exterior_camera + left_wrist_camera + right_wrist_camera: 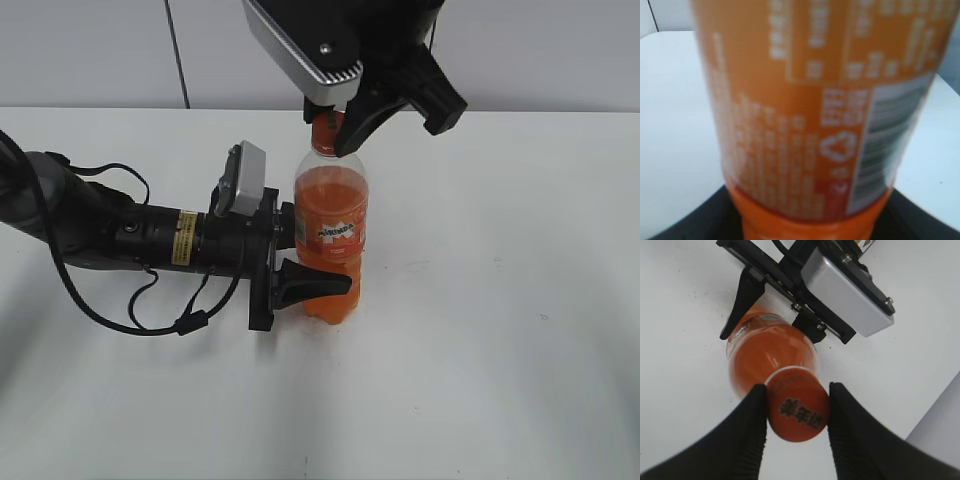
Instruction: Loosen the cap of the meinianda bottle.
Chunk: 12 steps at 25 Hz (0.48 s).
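An upright meinianda bottle (331,235) stands on the white counter (500,300), its body clamped steady by the left end effector (300,262), while the right end effector (797,412) from above pinches the cap (798,410), apparently for twisting.

1. The clear plastic soda bottle of orange liquid (331,245) carries an orange label with a white and green "Mirinda" logo, just above the left gripper's near black finger (315,283); the letters are small and only roughly legible.
2. The small round orange plastic screw cap (799,411) bears dark printed Chinese characters on its top, lying between the right gripper's two black fingers (747,440); they appear to read "美年达".
3. In the left wrist view, the back of the orange label (805,110) shows blocks of white small print, a white recycling triangle and a barcode on a white panel, all too blurred to read.
4. A yellow sticker (184,251) on the left arm's black wrist, behind its fingers, has print too small to read.
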Available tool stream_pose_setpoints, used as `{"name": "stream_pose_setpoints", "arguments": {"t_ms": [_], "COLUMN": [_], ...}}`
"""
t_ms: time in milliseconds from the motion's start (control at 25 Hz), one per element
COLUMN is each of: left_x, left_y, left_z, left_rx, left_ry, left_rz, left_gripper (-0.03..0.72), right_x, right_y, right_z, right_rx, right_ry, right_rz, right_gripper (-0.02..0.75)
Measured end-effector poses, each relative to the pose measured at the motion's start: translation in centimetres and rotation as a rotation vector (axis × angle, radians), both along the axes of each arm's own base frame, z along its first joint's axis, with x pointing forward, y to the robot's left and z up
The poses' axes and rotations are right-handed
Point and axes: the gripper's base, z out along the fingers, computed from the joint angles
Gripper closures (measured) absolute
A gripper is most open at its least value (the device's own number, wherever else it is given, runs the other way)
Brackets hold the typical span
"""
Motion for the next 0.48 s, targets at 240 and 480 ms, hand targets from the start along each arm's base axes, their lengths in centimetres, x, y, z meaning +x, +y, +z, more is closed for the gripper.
{"name": "stream_pose_setpoints", "arguments": {"t_ms": [240,480], "left_x": [0.04,0.05], "left_y": [0.01,0.01], "left_z": [0.01,0.01], "left_rx": [-0.001,-0.001], "left_ry": [0.006,0.009], "left_rz": [0.006,0.008], "left_gripper": [0.293,0.293], "right_x": [0.03,-0.09], "right_y": [0.10,0.27], "right_z": [-0.01,0.03], "right_rx": [0.018,0.044], "right_ry": [0.015,0.046], "right_rz": [-0.045,-0.091], "right_gripper": [0.387,0.316]}}
